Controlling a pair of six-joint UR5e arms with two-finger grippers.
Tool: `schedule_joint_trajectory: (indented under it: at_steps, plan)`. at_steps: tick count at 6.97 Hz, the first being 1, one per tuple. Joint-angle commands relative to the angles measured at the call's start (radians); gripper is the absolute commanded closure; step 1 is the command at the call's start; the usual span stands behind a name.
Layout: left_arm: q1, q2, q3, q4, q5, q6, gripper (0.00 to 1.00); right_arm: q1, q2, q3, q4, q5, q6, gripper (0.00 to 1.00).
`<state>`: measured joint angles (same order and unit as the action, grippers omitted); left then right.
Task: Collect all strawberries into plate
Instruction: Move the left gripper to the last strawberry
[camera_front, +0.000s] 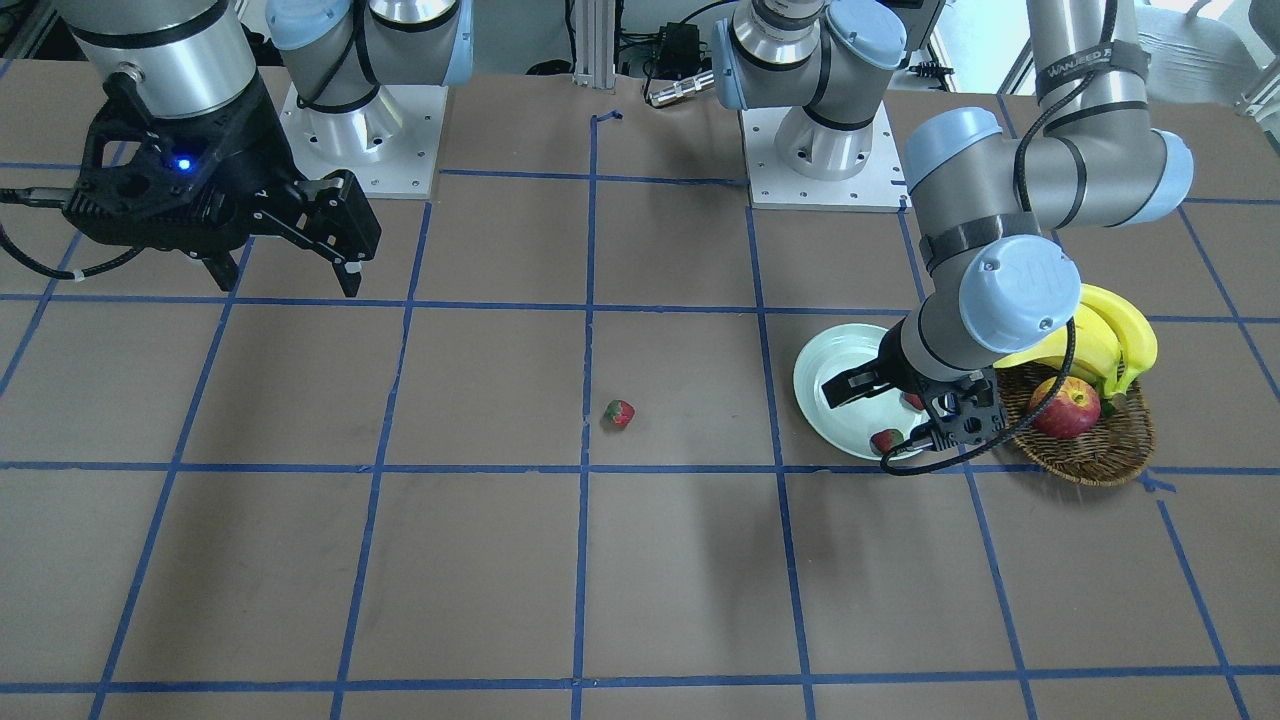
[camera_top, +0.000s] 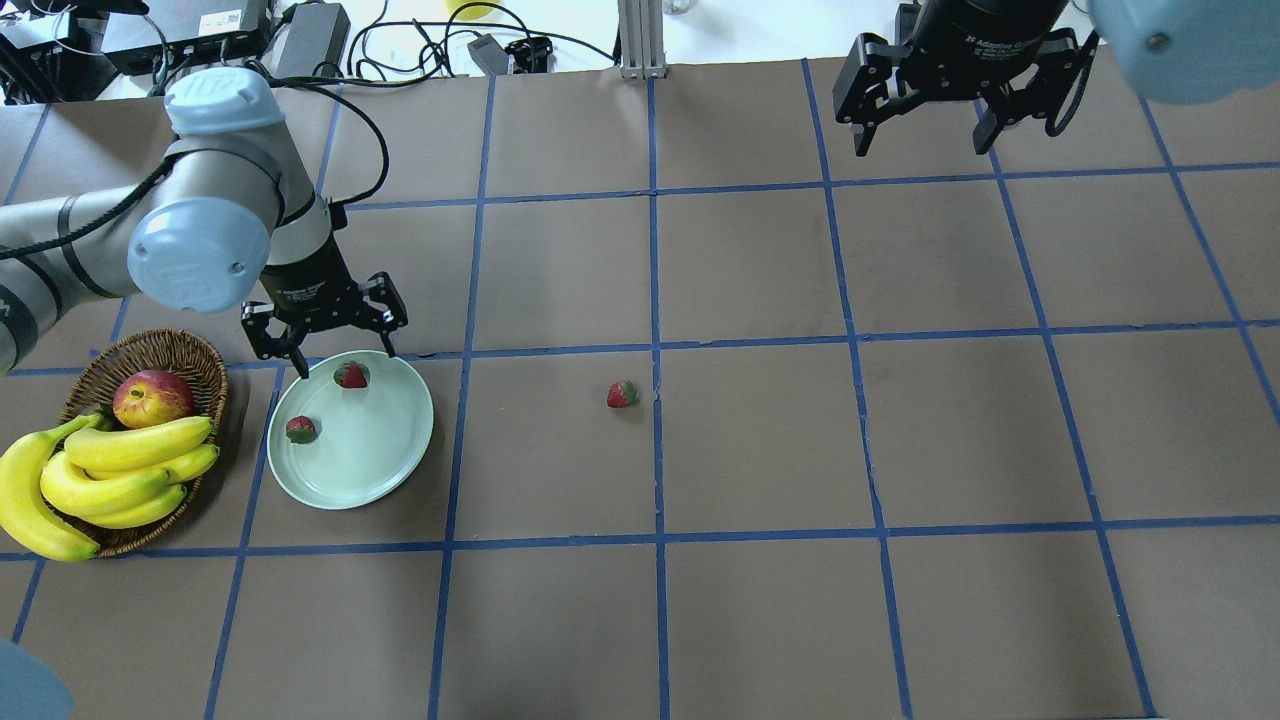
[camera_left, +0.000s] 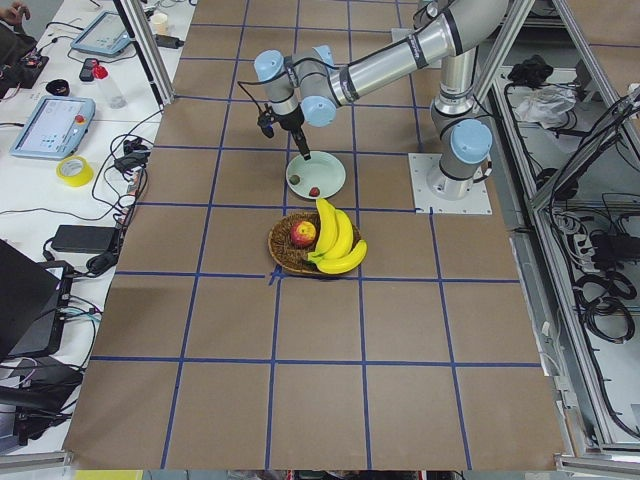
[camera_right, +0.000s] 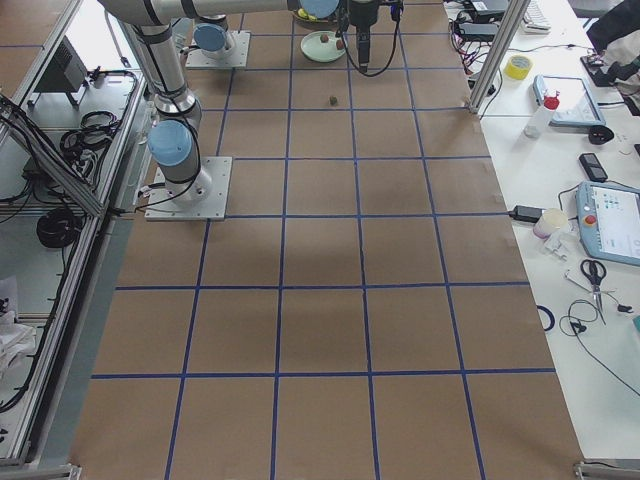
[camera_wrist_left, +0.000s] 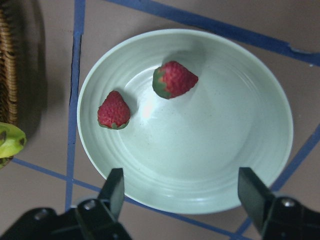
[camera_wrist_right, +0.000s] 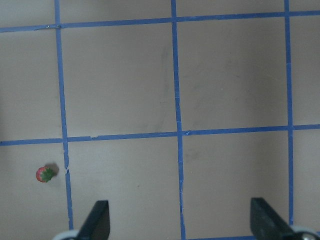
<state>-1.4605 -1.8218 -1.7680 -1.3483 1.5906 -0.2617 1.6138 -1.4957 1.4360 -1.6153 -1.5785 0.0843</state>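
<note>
Left gripper (camera_wrist_left: 180, 177): we log jaws wide, empty, over round mint-green plate (camera_wrist_left: 227, 125) holding two small red strawberries (camera_wrist_left: 174, 80); right gripper (camera_wrist_right: 179, 210) also wide, empty.

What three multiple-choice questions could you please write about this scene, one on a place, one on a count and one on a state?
1. Where is the lone strawberry?
A) on the plate rim
B) on the table near its middle
C) leaning against the plate

2. How many strawberries lie on the plate?
A) one
B) two
C) three

3. How is the left hand?
A) shut on a strawberry
B) shut on the plate's rim
C) open and empty above the plate

Answers:
1 B: it sits alone on the table, well clear of the plate.
2 B: the left wrist view shows two red berries inside the rim.
3 C: its fingers stand wide apart with nothing between them.
</note>
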Motion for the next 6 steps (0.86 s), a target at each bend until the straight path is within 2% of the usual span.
schedule_joint_trajectory:
  at_steps: [1, 2, 3, 4, 6]
  plan:
    - [-0.119, 0.004, 0.039, 0.014, -0.116, -0.272, 0.00, 0.000, -0.001, 0.000, 0.000, 0.000, 0.000, 0.00]
    - [-0.182, -0.014, 0.035, 0.078, -0.142, -0.438, 0.00, 0.000, -0.001, 0.000, 0.000, 0.000, 0.000, 0.00]
    - [-0.217, -0.036, 0.028, 0.195, -0.285, -0.608, 0.00, 0.000, -0.001, 0.000, 0.000, 0.000, 0.000, 0.00]
    - [-0.227, -0.068, 0.028, 0.253, -0.372, -0.719, 0.00, 0.000, -0.001, 0.000, 0.000, 0.000, 0.000, 0.00]
    - [-0.286, -0.140, 0.028, 0.277, -0.374, -0.812, 0.00, 0.000, -0.001, 0.000, 0.000, 0.000, 0.000, 0.00]
